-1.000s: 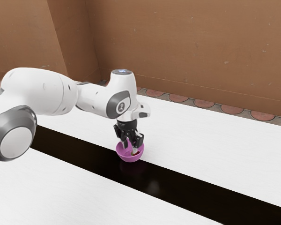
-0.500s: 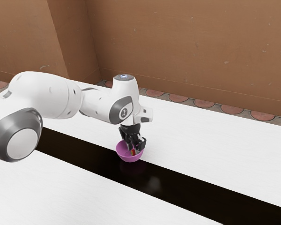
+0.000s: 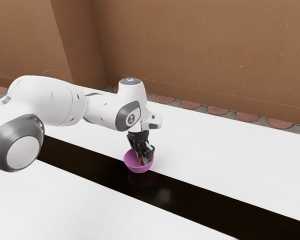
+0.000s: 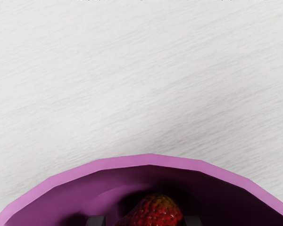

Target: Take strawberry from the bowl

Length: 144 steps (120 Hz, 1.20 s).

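Wrist view: strawberry (image 4: 158, 213) at the tip of the gripper (image 3: 144, 161), inside the bowl (image 3: 138, 169).
Sideways offset slight; whether the gripper grasps it cannot be told.

I can read no words, brands or numbers here. On the round grey cap (image 3: 122, 117) of my white arm (image 3: 47, 100) sits a small emblem (image 3: 131, 119) (too small for me to make out, I'm afraid).
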### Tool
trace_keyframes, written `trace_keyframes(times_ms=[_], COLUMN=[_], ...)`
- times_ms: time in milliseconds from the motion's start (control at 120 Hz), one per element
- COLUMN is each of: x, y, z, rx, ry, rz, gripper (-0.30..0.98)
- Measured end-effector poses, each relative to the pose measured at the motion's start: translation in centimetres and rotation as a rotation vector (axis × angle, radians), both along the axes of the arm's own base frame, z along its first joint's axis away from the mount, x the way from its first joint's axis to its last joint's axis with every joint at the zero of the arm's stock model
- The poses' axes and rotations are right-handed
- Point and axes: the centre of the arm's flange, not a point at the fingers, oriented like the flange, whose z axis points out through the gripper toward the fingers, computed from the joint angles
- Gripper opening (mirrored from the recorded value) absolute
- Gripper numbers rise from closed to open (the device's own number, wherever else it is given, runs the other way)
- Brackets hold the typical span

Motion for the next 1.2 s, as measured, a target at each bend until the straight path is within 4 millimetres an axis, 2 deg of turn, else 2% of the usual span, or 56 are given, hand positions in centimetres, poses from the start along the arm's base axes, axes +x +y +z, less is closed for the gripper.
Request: trace_keyframes(times_ms=[150,400,600,700,783,950,1042,1200], x=[0.0,-0.7,-1.5,-1.9,-2.2,-2.6,-2.5,-1.6], y=[0.1,-0.2,-5.1,-7.7,-10.8,-16.0,-17.6,-19.4], z=[1.6,7.1,8.6,8.7,8.4,7.1,5.6,3.4], rx=[-0.003,-0.025,-0.062,-0.081,-0.099,-0.123,-0.134,-0.150], ry=[-0.018,-0.057,-0.056,-0.052,-0.048,-0.037,-0.023,-0.014], rz=[-0.003,-0.005,-0.072,-0.108,-0.148,-0.206,-0.219,-0.224], gripper=[0.08,0.04,0.01,0.00,-0.01,-0.02,-0.03,-0.03])
